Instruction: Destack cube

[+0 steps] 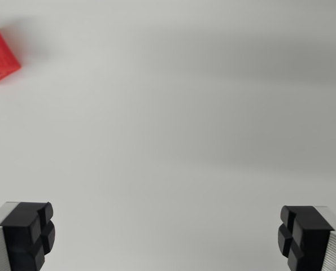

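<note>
A red cube shows at the wrist view's upper left edge, partly cut off by the frame, with a grey patch on its visible face. Whether another cube lies under or on it cannot be told. My gripper is open, its two black fingertips wide apart at the bottom corners of the view. Nothing sits between them. The cube lies far from the gripper, up and to the wrist view's left.
A plain white table surface fills the view, with soft shadow bands across it.
</note>
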Motion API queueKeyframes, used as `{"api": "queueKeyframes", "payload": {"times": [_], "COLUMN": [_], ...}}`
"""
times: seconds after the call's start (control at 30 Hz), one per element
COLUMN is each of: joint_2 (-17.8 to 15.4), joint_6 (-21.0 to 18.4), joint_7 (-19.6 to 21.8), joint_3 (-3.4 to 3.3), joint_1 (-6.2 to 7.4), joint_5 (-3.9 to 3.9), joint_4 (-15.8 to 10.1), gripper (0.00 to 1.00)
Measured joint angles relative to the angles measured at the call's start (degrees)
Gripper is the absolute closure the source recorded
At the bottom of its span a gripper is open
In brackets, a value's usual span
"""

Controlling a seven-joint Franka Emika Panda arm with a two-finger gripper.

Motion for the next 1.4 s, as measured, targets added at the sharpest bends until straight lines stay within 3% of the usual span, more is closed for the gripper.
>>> {"api": "queueKeyframes", "payload": {"times": [0.77,1.4], "joint_2": [3.36,8.29], "joint_6": [3.8,7.23], "joint_7": [-1.78,-3.76], "joint_3": [2.16,4.15], "joint_1": [3.43,7.32], "joint_5": [-0.09,-0.83], "joint_4": [-0.22,1.48], "gripper": [0.0,0.0]}}
